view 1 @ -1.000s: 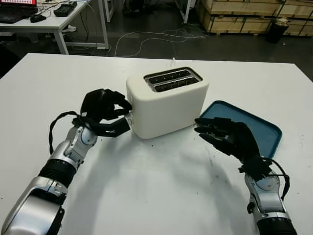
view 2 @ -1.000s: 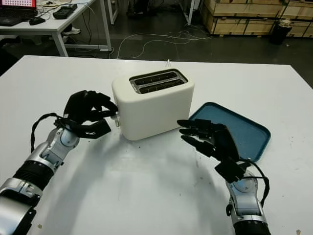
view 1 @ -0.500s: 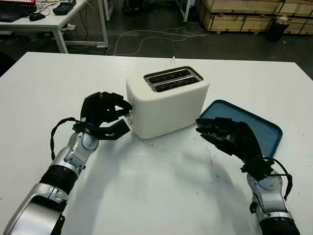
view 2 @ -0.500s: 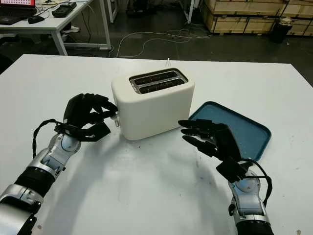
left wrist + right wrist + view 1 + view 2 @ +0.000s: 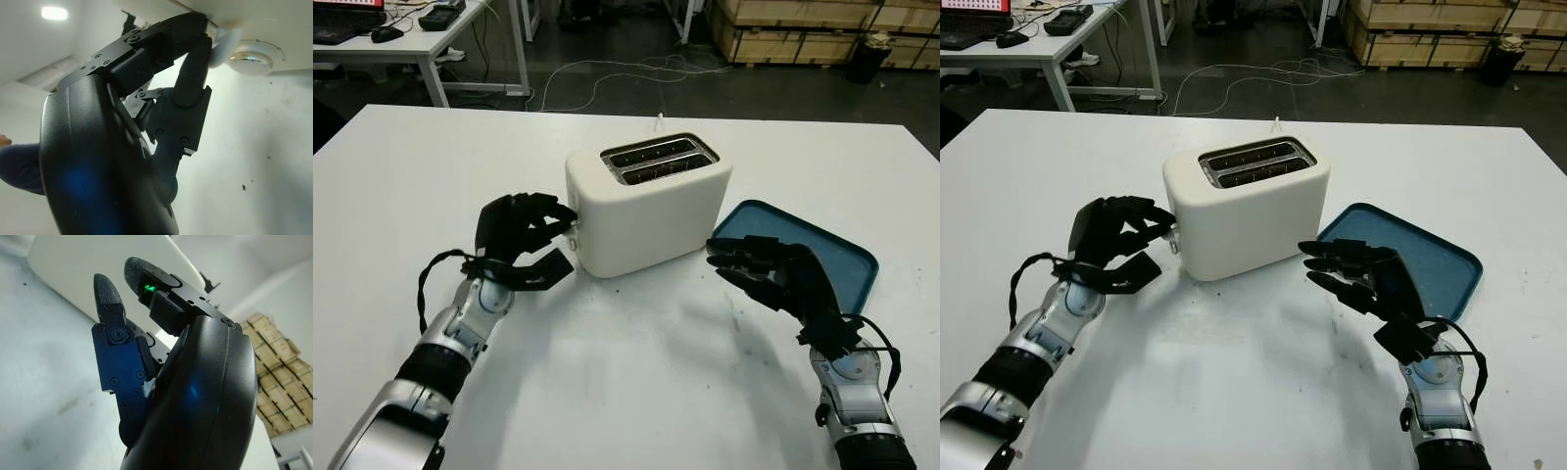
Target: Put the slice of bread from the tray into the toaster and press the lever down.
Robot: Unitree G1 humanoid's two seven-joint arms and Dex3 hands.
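At the middle of the white table (image 5: 626, 392) stands one cream toaster (image 5: 648, 206) with two slots in its top, something dark sitting low inside them and a reddish glow in the rear slot; whether that is the slice of bread cannot be told for sure. The left hand (image 5: 521, 240) is at the toaster's narrow end on the robot's left, its fingers (image 5: 195, 63) curled and pressing on the pale lever (image 5: 226, 40) that sticks out of that end, just beside a round white knob (image 5: 254, 51); the fingertips touch the lever and the toaster wall, the thumb hanging lower and clear of the body. The right hand (image 5: 773, 274) hovers open on the other side, near the toaster's long front face but apart from it, above the table's surface and over the near corner of the single blue tray (image 5: 822, 245). The tray lies flat just beside the toaster on the robot's right, with no bread on it. Counted: one toaster, one tray, one lever, two slots, two robot hands.
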